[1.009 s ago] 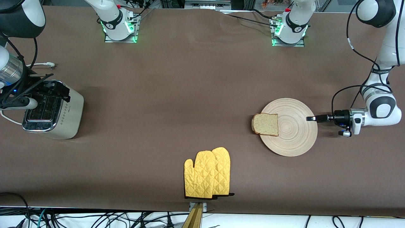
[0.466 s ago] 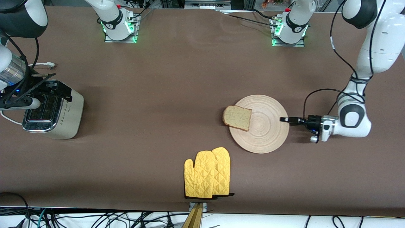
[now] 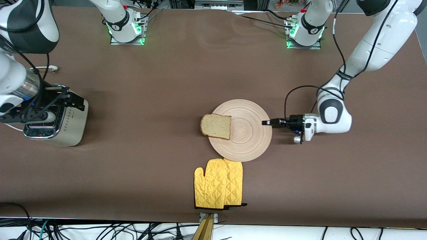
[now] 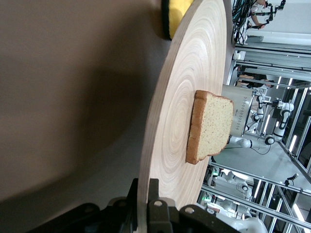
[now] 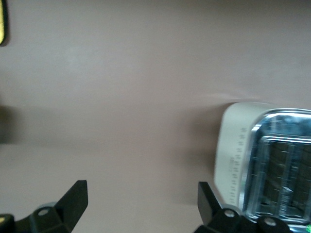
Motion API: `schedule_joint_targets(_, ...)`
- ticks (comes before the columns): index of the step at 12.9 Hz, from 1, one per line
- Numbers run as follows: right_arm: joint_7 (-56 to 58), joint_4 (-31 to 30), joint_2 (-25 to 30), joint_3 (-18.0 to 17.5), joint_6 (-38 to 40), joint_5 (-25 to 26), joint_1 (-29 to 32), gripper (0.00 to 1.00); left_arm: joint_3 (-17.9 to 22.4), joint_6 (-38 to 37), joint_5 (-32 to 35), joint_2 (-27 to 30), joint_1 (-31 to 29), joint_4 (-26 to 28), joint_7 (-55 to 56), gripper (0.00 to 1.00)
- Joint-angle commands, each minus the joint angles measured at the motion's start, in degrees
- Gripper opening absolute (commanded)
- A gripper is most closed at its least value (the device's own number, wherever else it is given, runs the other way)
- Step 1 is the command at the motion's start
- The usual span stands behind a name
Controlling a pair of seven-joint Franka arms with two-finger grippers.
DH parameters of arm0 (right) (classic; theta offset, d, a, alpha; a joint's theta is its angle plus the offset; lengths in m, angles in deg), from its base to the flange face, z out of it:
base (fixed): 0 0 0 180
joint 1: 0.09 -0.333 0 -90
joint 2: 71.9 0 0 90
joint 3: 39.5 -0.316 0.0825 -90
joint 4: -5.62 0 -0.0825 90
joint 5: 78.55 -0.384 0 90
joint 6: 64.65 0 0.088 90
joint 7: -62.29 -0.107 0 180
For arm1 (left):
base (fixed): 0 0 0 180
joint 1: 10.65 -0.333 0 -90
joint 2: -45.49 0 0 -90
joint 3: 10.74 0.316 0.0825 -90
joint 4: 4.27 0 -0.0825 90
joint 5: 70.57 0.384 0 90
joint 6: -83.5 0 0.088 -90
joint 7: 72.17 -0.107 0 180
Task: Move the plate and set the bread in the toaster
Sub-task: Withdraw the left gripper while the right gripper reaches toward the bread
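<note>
The pale wooden plate (image 3: 243, 131) lies at the table's middle, its near rim touching the oven mitts. The bread (image 3: 216, 126) lies on the plate's edge toward the right arm's end, overhanging it. My left gripper (image 3: 267, 123) is shut on the plate's rim at the left arm's end; in the left wrist view its jaws clamp the plate (image 4: 180, 97) edge, with the bread (image 4: 210, 127) farther along. The toaster (image 3: 56, 121) stands at the right arm's end. My right gripper (image 3: 75, 101) is open over the toaster's top edge; the right wrist view shows the toaster (image 5: 262, 165) beside its open fingers (image 5: 75, 194).
A pair of yellow quilted oven mitts (image 3: 219, 183) lies near the front edge, just nearer the camera than the plate. The toaster's white cord and plug (image 3: 50, 68) lie beside it toward the bases. The arm bases (image 3: 125, 25) stand along the table's top edge.
My left gripper has slid the plate with the bread on it toward the right arm's end, from the left arm's end to the table's middle. The right gripper shifted slightly over the toaster.
</note>
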State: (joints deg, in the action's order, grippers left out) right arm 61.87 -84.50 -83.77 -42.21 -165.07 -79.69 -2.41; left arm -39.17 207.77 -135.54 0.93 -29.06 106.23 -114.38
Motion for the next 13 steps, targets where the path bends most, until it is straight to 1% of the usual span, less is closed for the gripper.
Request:
schedule_joint_targets(1, -1.3, -0.2, -2.1, -0.4, -0.5, -3.2, -1.9, 1.00, -2.8, 6.8, -6.7, 2.3, 2.5, 4.0, -5.4, 0.00)
schedule_joint_targets(3, -2.0, -0.2, -4.3, -0.4, -1.6, -6.6, -3.0, 1.00, -2.8, 8.4, -12.8, 1.4, 6.4, 4.0, -9.6, 0.00)
schedule_joint_targets(4, -3.2, -0.2, -5.3, -0.4, -2.2, -8.6, -3.0, 1.00, -2.8, 9.9, -13.9, 1.1, 7.9, 3.9, -10.8, 0.00)
schedule_joint_targets(5, -3.9, -0.3, -6.5, -0.3, -3.1, -10.0, -3.1, 1.00, -2.8, 11.1, -14.3, 0.8, 8.6, 3.9, -10.8, 0.04)
schedule_joint_targets(6, -4.0, -0.5, -7.6, -0.4, -4.1, -11.5, -3.1, 1.00, -2.8, 11.3, -14.3, 0.8, 8.5, 3.9, -10.8, 0.56)
schedule_joint_targets(7, -4.1, -0.9, -8.7, -0.4, -4.9, -13.9, -3.1, 1.00, -2.8, 11.2, -14.3, 0.8, 8.2, 3.8, -10.7, 1.00)
schedule_joint_targets(9, -4.0, -1.5, -10.8, -0.4, -6.5, -18.1, -3.1, 1.00, -2.7, 11.2, -14.1, 1.2, 7.4, 3.9, -10.3, 1.00)
schedule_joint_targets(11, -4.1, -2.6, -12.8, -0.4, -9.7, -21.5, -3.8, 1.00, -2.2, 10.6, -12.0, 2.2, 5.2, 4.0, -10.2, 1.00)
schedule_joint_targets(13, -4.1, -4.2, -14.3, -0.4, -13.2, -24.6, -5.7, 1.00, -2.1, 10.5, -2.8, 2.9, 0.9, 4.4, -10.0, 1.00)
